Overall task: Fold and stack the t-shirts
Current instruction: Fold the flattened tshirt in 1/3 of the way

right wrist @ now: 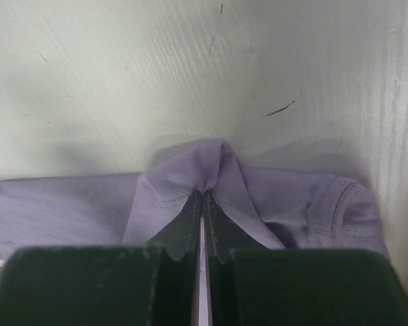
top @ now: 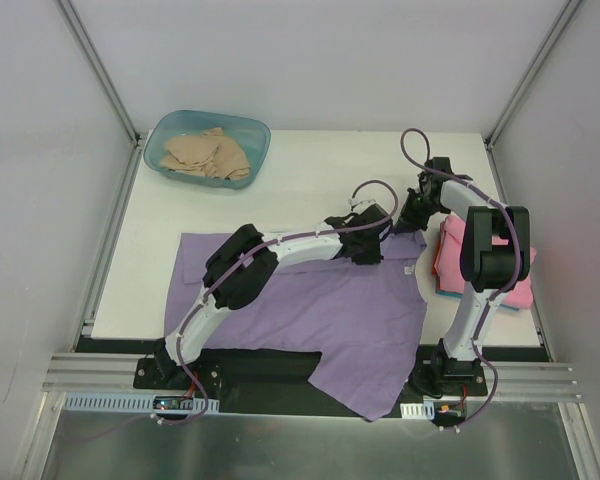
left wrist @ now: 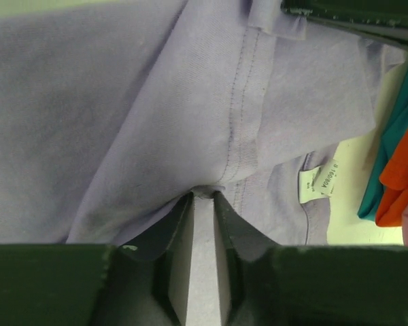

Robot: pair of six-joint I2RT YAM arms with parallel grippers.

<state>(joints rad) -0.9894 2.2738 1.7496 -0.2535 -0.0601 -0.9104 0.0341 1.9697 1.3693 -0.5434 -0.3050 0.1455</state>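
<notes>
A lavender t-shirt [top: 310, 310] lies spread across the table, one sleeve hanging over the near edge. My left gripper [top: 372, 243] reaches across it to the collar end and has pinched a ridge of the lavender cloth [left wrist: 122, 102] between its fingertips [left wrist: 203, 195], beside a seam and a white label [left wrist: 317, 182]. My right gripper [top: 412, 215] is shut on a raised fold of the same shirt [right wrist: 68, 204] at its far right corner [right wrist: 204, 193]. A folded pink t-shirt [top: 485, 262] lies at the right. A tan t-shirt [top: 208, 155] is crumpled in the tub.
The teal tub [top: 255, 135] stands at the back left corner. Under the pink shirt lies a teal layer [left wrist: 387, 146]. White walls with metal posts close in the table on three sides. Bare white table [top: 310, 180] lies beyond the lavender shirt.
</notes>
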